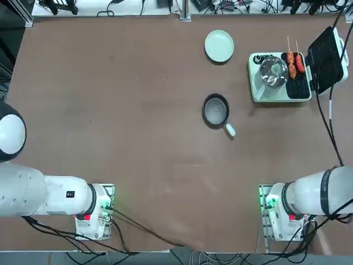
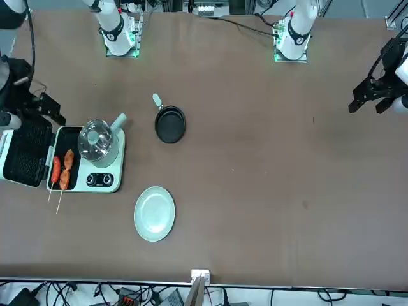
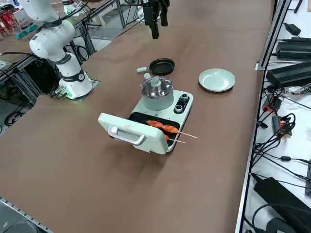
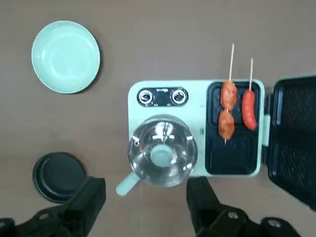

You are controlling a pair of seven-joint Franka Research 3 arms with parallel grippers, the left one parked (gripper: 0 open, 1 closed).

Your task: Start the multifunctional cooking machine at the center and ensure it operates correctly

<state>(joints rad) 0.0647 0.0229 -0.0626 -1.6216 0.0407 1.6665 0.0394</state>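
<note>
The multifunctional cooking machine (image 1: 278, 77) stands at the table's far right, pale green-white. Its glass-lidded pot (image 4: 162, 150) sits beside the black grill plate (image 4: 233, 148), which carries skewered sausages (image 4: 236, 108). The black hinged lid (image 4: 294, 133) lies folded open. Two dark knobs (image 4: 161, 97) sit on the front panel. My right gripper (image 4: 145, 200) hangs open and empty high above the machine (image 3: 160, 114), touching nothing. It also shows in the side view (image 3: 159, 20) and near the lid in the front view (image 2: 43, 113).
A small round black pan (image 1: 215, 109) with a white handle lies near the table's middle. A pale green plate (image 1: 219, 45) sits farther back, left of the machine. A black cable (image 1: 330, 124) hangs from my right arm.
</note>
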